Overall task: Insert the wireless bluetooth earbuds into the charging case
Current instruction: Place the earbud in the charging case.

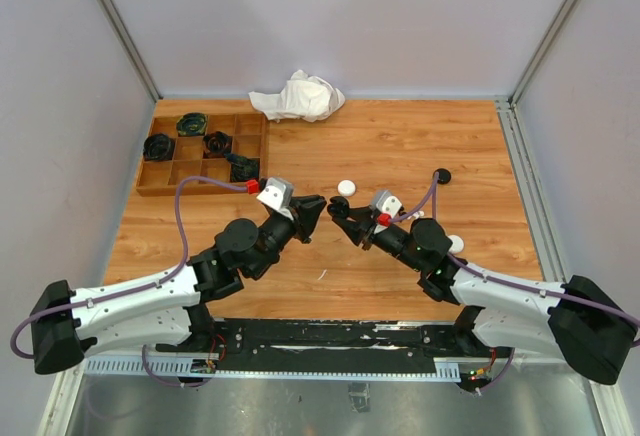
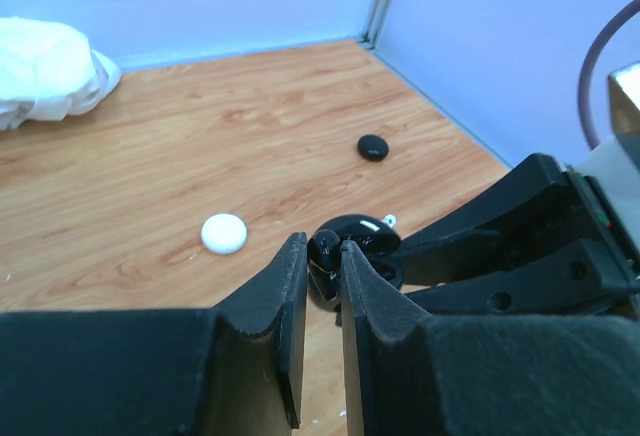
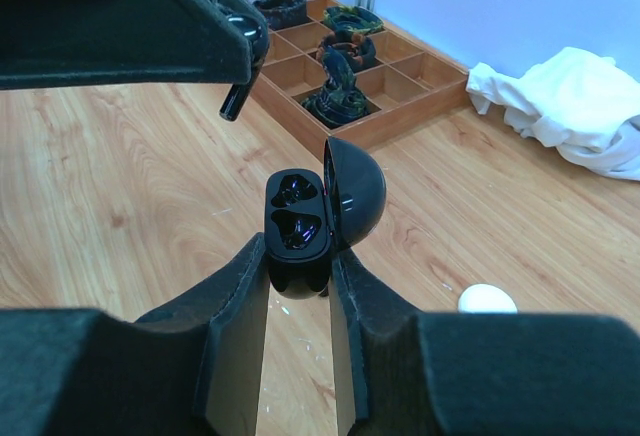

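Far left on my overhead feed sits the wooden tray (image 1: 200, 189) with dark items in its compartments, well clear of the work. The white cloth (image 1: 298, 96) is bunched at the back edge.

Mid-table, the left gripper (image 2: 322, 259) has its jaws clamped on a black earbud (image 2: 323, 249), pinched right at the fingertips. From the other wrist I see its stem hanging down and out of the pads, tilted slightly to the left.

Just right of it, close but apart, the right gripper (image 3: 298, 261) has its jaws clamped on the open black charging case (image 3: 299, 278). Its lid (image 3: 355, 191) is swung back on the right side, and the two wells (image 3: 296, 226) face up. Both wells look dark and hollow to me, so I judge neither holds a bud yet.

The move turns on one thing. In the right wrist view the bud hangs above and to the left of the wells, on the side away from the lid. The left arm holds it, so I judge it has to come down and to the right, with the stem lined up to a well's long axis.

Further right on the table lie a round white case (image 1: 346, 187) and a round black case (image 1: 443, 175), both closed and apart from the arms.
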You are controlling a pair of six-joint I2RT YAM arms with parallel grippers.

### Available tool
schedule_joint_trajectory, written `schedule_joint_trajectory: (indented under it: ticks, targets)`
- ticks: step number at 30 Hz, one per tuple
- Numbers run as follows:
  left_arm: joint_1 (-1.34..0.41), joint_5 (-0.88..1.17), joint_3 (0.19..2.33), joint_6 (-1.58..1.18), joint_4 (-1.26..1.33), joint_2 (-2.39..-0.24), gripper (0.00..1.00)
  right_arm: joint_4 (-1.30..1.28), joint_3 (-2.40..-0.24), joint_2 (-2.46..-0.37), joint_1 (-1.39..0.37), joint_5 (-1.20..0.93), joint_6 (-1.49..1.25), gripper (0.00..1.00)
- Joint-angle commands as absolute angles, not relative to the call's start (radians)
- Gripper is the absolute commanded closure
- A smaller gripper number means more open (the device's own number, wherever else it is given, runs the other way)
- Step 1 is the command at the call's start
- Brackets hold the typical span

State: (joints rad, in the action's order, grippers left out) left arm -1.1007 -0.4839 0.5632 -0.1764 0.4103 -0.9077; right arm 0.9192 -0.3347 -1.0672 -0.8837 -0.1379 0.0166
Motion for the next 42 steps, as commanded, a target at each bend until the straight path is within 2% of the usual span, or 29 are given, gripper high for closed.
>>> schedule_joint_trajectory:
  ticks: [1,19,42]
  targets:
    - [-1.113,-0.475,0.557,-0.138,0.543,-0.915,0.87,0.986,-0.377,-1.077,-0.909,-0.13,-0.04,0.84]
    - [-1.123,-0.443,0.544,-0.144,0.603,-0.995,0.87,1.008,-0.382,-1.075,-0.927,-0.095,-0.087,0.83]
    - [-1.144,-0.515,0.532,-0.074,0.612,-1.018,0.87,1.025,-0.379,-1.071,-0.938,-0.105,-0.071,0.83]
